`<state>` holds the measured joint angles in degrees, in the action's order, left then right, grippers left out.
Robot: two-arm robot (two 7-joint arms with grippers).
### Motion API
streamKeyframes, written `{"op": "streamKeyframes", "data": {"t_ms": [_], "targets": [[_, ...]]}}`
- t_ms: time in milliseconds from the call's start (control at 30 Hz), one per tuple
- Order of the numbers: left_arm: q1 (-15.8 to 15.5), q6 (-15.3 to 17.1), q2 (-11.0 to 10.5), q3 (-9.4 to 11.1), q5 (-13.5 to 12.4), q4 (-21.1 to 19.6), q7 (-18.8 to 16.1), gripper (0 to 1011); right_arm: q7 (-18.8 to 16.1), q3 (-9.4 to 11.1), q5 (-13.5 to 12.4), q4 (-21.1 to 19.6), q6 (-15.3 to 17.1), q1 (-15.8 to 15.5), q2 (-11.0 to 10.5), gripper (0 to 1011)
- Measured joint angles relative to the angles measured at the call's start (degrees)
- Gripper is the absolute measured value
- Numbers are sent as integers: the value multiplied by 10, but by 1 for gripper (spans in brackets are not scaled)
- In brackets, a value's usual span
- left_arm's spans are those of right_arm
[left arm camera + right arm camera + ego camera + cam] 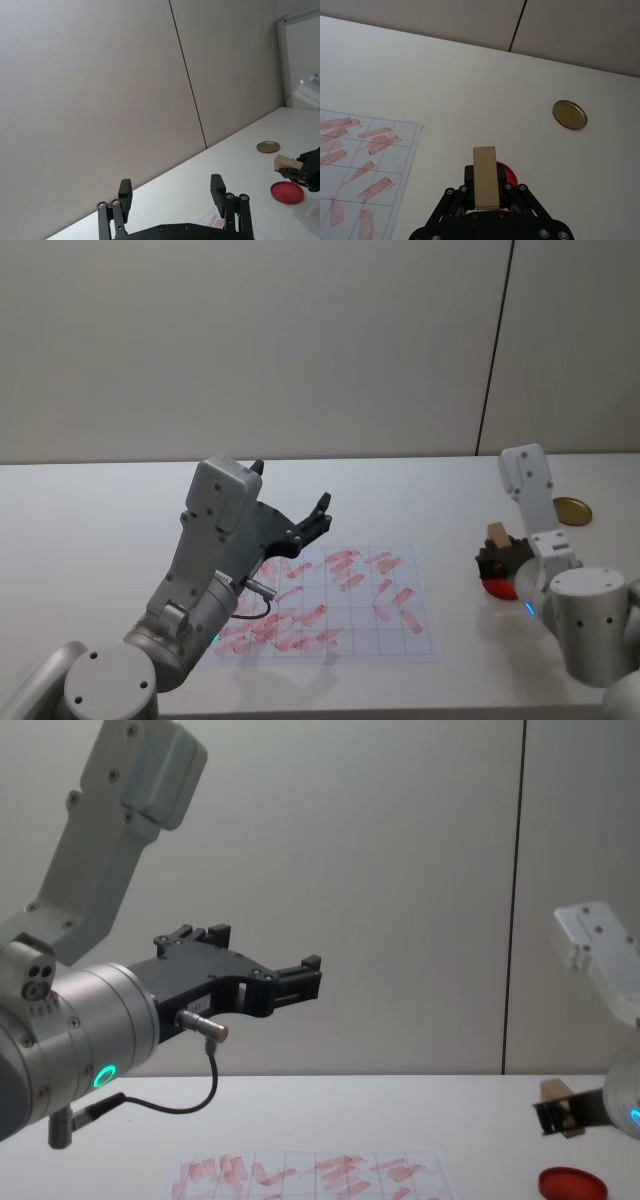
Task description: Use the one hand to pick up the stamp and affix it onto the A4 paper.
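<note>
Bare lab: white table, plain panelled wall.

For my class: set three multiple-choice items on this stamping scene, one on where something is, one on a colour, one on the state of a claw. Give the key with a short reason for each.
1. Where is the gold lid?
A. on the A4 paper
B. on the bare table, right of the paper
C. in the left claw

2. What colour are the marks on the A4 paper?
A. red
B. blue
C. black

3. What state is the right claw in?
A. open and empty
B. shut on the ink pad
C. shut on the stamp

Key:
1 B, it lies on the table beyond the red ink pad.
2 A, red smudges fill the grid cells.
3 C, the stamp stands gripped between its fingers, while the left claw hangs open, raised above the paper.
</note>
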<state>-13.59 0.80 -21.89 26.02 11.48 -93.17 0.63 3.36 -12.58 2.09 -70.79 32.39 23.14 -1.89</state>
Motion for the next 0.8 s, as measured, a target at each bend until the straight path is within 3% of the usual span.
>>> {"op": "streamKeyframes", "data": {"t_ms": [500,800], "targets": [[0,0,0,0,0,0,0,993,-5,18,3,134,-36,61,4,220],[0,0,0,0,0,0,0,993,-10,23,5,185,-47,86,8,220]]}}
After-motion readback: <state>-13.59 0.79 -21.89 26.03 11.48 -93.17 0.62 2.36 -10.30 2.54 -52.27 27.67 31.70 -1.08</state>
